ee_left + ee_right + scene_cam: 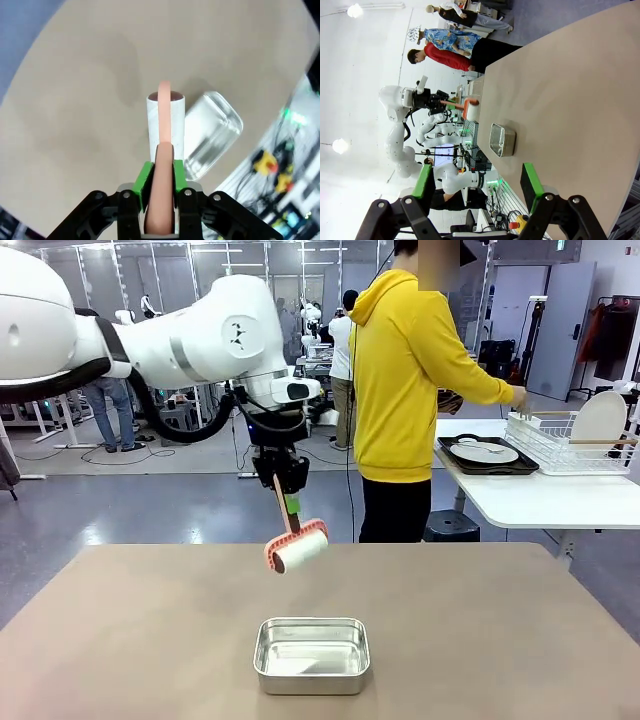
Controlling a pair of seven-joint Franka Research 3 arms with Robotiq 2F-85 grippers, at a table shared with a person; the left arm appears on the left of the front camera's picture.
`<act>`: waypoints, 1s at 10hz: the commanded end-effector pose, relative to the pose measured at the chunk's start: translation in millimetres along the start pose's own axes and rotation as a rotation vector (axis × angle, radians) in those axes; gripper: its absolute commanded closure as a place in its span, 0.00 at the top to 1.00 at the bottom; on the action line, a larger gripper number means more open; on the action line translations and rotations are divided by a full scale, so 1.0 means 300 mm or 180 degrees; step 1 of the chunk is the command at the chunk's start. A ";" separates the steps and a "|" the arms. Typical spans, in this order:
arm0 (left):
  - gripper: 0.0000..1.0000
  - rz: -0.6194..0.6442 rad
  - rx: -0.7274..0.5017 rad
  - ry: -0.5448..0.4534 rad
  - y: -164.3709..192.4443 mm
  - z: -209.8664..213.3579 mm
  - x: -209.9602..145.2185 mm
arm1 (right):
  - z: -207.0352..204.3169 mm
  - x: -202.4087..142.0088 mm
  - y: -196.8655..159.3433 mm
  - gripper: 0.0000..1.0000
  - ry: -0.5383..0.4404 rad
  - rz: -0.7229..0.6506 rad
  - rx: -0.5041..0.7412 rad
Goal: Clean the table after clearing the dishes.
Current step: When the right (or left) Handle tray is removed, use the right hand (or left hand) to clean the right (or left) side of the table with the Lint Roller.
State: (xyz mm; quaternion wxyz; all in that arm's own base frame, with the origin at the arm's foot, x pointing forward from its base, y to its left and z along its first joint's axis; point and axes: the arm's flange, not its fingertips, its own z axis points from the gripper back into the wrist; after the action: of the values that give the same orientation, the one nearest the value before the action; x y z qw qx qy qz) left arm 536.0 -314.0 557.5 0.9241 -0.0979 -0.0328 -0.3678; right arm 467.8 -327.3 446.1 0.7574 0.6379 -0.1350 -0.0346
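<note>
Above the table, lint roller ready.
My left pincer clenches its handle; roll crosswise, surface directly below, untouched.

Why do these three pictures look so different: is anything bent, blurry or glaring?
Front view: even light, sharp, with soft reflections in the small rectangular steel pan. Left wrist view: the wide lens bows the edge of the tan-brown table, and the pan looks smeared and washed out. Right wrist view: turned sideways, round ceiling lamps bloom white.
</note>
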 end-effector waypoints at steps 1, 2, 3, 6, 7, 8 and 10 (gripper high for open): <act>0.00 0.1201 0.0236 -0.0326 0.028 -0.033 -0.070 | -0.014 -0.020 0.015 0.87 -0.0021 -0.0001 0.0040; 0.00 0.1498 0.0208 -0.0411 0.078 -0.038 -0.103 | -0.014 -0.020 0.015 0.87 -0.0021 -0.0001 0.0040; 0.00 0.1761 0.0019 -0.0387 0.130 -0.056 -0.140 | -0.014 -0.020 0.015 0.87 -0.0021 -0.0001 0.0040; 0.00 0.2161 0.0014 -0.0359 0.252 -0.165 -0.270 | -0.014 -0.020 0.015 0.87 -0.0021 -0.0001 0.0040; 0.00 0.2149 -0.0066 -0.0337 0.273 -0.210 -0.292 | -0.014 -0.020 0.015 0.87 -0.0021 -0.0001 0.0040; 0.00 0.2100 -0.0113 -0.0367 0.290 -0.243 -0.307 | -0.014 -0.020 0.015 0.87 -0.0021 -0.0001 0.0040; 0.00 0.2168 0.0027 -0.0218 0.290 -0.183 -0.246 | -0.014 -0.020 0.015 0.87 -0.0021 -0.0001 0.0040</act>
State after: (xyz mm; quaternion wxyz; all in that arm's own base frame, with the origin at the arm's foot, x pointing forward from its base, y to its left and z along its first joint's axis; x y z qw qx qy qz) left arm 538.6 -211.1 466.1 0.9923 -0.1159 -0.0295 -0.0324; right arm 467.7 -327.3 446.2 0.7574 0.6379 -0.1351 -0.0345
